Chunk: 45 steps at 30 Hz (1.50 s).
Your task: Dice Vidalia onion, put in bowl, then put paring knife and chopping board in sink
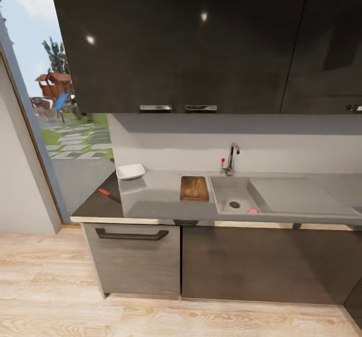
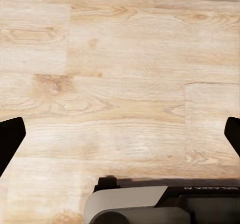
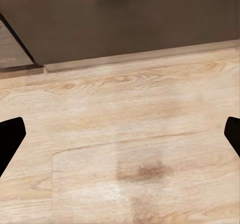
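In the head view the grey countertop [image 1: 161,199] runs over dark cabinets. The steel sink [image 1: 232,192] has a chrome tap [image 1: 232,158] with a red dot just left of it. A small pinkish Vidalia onion [image 1: 252,210] lies at the sink's near edge beside the drain. Just left of the sink the brown chopping board [image 1: 194,188] lies flat. The white bowl [image 1: 130,171] stands further left. At the counter's left end rests the paring knife [image 1: 108,194] with its red-orange handle. My left gripper [image 2: 120,136] and right gripper [image 3: 120,136] both hang open over the wooden floor.
Dark wall cabinets [image 1: 181,40] hang above the counter. A drawer with a dark handle [image 1: 131,234] sits under the counter's left end. A glass door or window [image 1: 55,101] at left looks onto a garden. Light wooden floor [image 1: 151,312] lies between me and the cabinets.
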Tool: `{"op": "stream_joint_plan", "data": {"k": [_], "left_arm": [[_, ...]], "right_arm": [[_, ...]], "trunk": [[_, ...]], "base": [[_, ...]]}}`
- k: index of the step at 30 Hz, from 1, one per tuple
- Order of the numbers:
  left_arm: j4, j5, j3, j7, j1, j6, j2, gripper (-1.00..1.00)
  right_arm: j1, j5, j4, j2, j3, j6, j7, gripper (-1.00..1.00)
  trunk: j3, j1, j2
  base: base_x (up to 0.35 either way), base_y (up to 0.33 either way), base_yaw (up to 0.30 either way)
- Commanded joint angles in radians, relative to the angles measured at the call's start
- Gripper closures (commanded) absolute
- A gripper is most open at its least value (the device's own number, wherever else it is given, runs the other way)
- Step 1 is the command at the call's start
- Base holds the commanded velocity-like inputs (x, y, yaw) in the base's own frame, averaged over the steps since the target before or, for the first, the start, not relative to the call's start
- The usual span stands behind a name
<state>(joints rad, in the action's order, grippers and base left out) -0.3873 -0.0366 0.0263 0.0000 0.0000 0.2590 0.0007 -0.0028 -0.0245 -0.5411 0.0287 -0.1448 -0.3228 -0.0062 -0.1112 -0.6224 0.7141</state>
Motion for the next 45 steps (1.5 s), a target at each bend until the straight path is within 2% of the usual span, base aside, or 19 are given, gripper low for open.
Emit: {"op": "stream_joint_plan", "data": {"k": [1, 36, 45], "left_arm": [[-0.001, -0.004, 0.003, 0.000, 0.000, 0.002, 0.000, -1.00], [-0.001, -0.004, 0.002, 0.000, 0.000, 0.002, 0.001, -1.00], [-0.002, -0.004, 0.004, 0.000, 0.000, 0.030, 0.001, -1.00]], "right_arm": [[0.000, -0.003, 0.000, 0.001, -0.002, -0.002, 0.001, -1.00], [0.000, -0.003, 0.000, 0.000, -0.002, -0.002, 0.001, -1.00], [0.000, 0.000, 0.000, 0.000, 0.000, -0.003, 0.002, -1.00]], "trunk": [[0.002, 0.004, -0.006], [0.112, 0.138, -0.251], [0.112, 0.138, -0.251]], "base": [[0.000, 0.000, 0.000], [0.000, 0.000, 0.000], [0.000, 0.000, 0.000]]}}
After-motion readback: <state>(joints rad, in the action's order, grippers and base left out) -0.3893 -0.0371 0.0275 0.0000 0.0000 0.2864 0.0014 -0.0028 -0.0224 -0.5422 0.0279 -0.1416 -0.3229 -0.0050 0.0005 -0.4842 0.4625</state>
